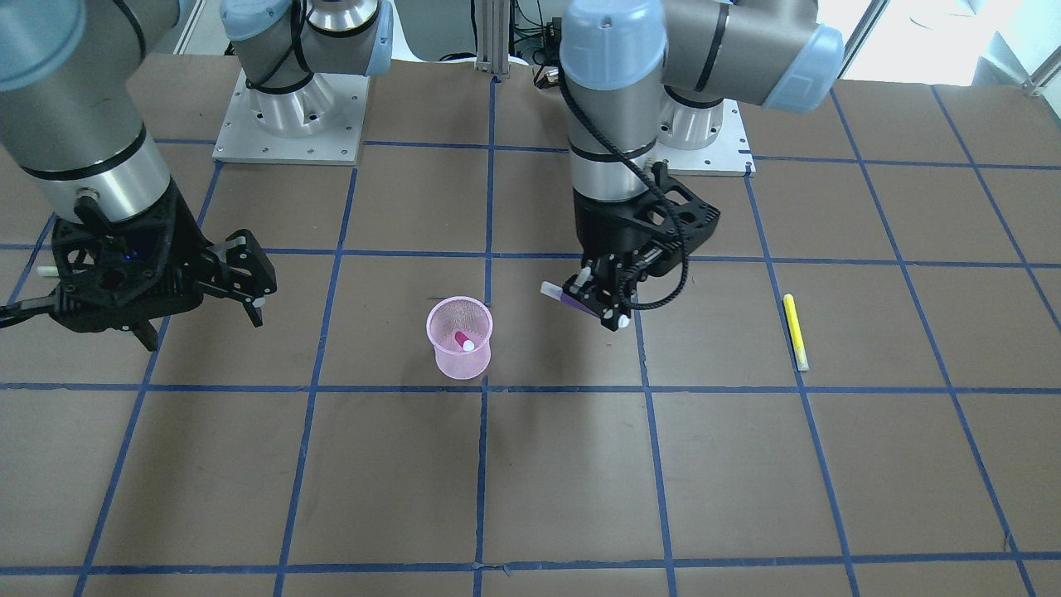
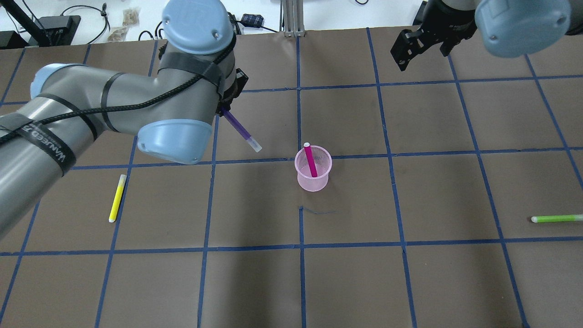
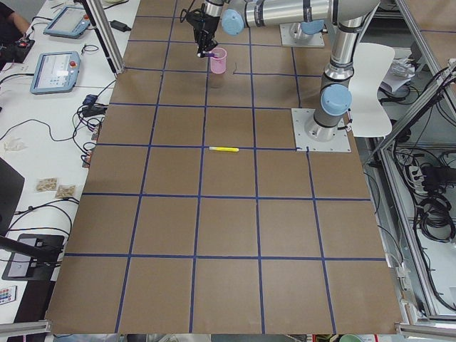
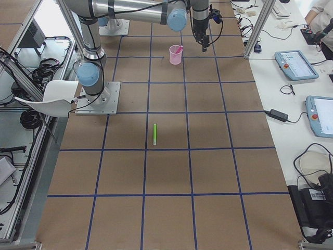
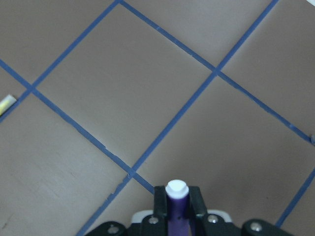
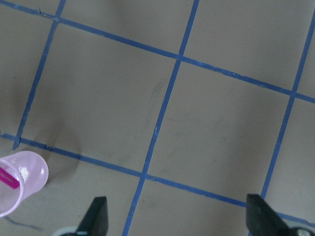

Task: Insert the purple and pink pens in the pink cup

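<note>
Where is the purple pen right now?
In the overhead view, the purple pen is clamped in the left gripper, above the table, just left of the pink cup.

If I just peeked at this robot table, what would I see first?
First, the pink mesh cup in the middle of the brown gridded table, with a pink pen standing in it. Next, the left fingers pinching a purple pen above the table, beside the cup on the robot's left. A yellow pen and a green pen lie far out on either side.
</note>
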You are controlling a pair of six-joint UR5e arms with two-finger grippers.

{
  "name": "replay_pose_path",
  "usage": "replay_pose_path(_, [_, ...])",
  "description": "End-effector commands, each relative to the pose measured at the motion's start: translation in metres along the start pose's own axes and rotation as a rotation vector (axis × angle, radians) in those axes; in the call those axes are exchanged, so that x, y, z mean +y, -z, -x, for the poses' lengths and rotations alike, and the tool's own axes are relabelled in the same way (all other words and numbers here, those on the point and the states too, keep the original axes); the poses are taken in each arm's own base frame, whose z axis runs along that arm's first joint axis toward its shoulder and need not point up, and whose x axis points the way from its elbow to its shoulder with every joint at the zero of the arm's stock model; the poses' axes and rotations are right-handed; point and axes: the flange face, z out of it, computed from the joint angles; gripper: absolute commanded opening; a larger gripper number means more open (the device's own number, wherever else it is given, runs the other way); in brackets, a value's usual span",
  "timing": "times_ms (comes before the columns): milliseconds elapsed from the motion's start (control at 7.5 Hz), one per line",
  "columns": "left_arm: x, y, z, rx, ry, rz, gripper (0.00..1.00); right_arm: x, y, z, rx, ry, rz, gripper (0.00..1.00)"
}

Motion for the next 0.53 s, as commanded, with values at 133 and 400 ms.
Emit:
replay_pose_path(133, [0.066, -0.003, -0.027, 0.016, 0.101, -0.066, 0.0, 0.025, 0.012, 0.011, -0.072, -0.139, 0.137, 1.0])
replay_pose_path(400, [0.094, -0.019, -0.039, -0.014, 0.141, -0.162, 0.0, 0.027, 0.012, 0.016, -0.075, -0.143, 0.142, 1.0])
